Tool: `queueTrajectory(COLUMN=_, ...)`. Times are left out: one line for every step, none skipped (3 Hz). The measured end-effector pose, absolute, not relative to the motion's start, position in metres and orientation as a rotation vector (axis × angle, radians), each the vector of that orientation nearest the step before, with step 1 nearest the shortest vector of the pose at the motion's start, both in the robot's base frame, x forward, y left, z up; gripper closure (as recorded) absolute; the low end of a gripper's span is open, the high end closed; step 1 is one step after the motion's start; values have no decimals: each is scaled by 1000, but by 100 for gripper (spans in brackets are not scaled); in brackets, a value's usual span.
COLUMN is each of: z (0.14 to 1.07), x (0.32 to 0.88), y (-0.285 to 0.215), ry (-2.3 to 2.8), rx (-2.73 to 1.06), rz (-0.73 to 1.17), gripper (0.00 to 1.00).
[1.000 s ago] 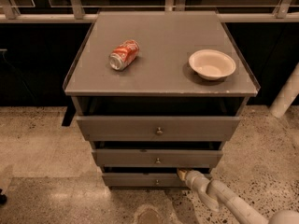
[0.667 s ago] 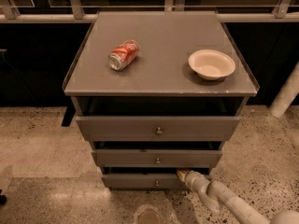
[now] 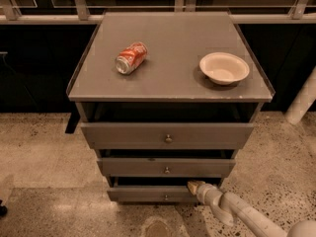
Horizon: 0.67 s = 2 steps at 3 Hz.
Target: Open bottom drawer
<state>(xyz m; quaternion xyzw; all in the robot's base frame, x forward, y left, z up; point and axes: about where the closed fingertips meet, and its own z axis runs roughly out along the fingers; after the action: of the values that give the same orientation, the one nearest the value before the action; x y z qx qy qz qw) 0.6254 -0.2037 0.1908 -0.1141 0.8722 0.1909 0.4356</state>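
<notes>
The bottom drawer point(image 3: 148, 193) sat lowest in the cabinet point(image 3: 173, 48), its front running left from the gripper point(image 3: 196, 185), which was right at its upper right corner, though I couldn't tell how wide it was. Middle drawer point(image 3: 165, 167) was just above the gripper, top drawer point(image 3: 168, 135) higher, and up on the cabinet a bowl point(image 3: 224, 68) sat above it and a tipped-over soda can point(image 3: 131, 58) up-left.

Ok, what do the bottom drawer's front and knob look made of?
Bottom drawer: front looks like painted wood or laminate, matte grey, with no glare; it could be metal. Knob: probably metal, a small round stud with a dull glint. The tool is at the drawer's upper right corner, as seen.
</notes>
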Motion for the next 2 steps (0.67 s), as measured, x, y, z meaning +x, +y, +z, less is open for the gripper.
queueTrajectory(z=191, x=626, y=-203, ry=2170, rx=-284, rz=474, gripper=100)
queueTrajectory(z=200, x=655, y=-201, ry=2170, rx=-321, rz=402, gripper=100)
